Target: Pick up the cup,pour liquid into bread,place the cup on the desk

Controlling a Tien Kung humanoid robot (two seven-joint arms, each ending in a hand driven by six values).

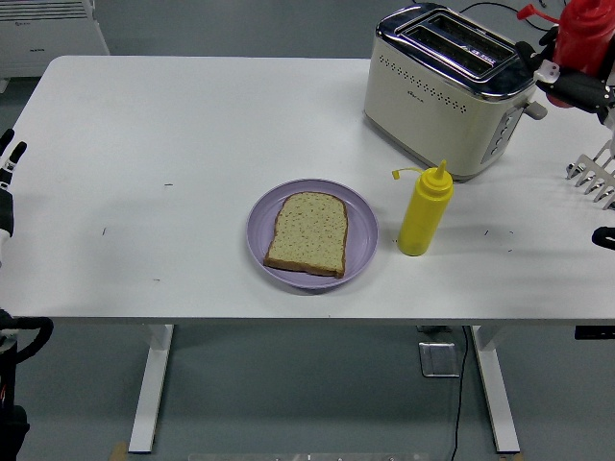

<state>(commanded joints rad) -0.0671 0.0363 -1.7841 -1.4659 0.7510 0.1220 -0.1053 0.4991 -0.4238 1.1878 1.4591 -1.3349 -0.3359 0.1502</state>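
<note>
A slice of brown bread (pixel 307 232) lies on a purple plate (pixel 360 223) near the table's middle front. My right hand (pixel 575 84) is high at the top right, beside the toaster, shut on a red squeeze bottle (pixel 582 31) whose top is cut off by the picture's edge. A yellow squeeze bottle (pixel 423 211) with its cap hanging open stands right of the plate. My left hand (pixel 8 171) rests at the left edge with fingers relaxed, holding nothing. No cup is in view.
A cream and chrome toaster (pixel 450 88) stands at the back right. A white slotted rack (pixel 594 171) pokes in at the right edge. The white table (pixel 173 125) has a bare left half.
</note>
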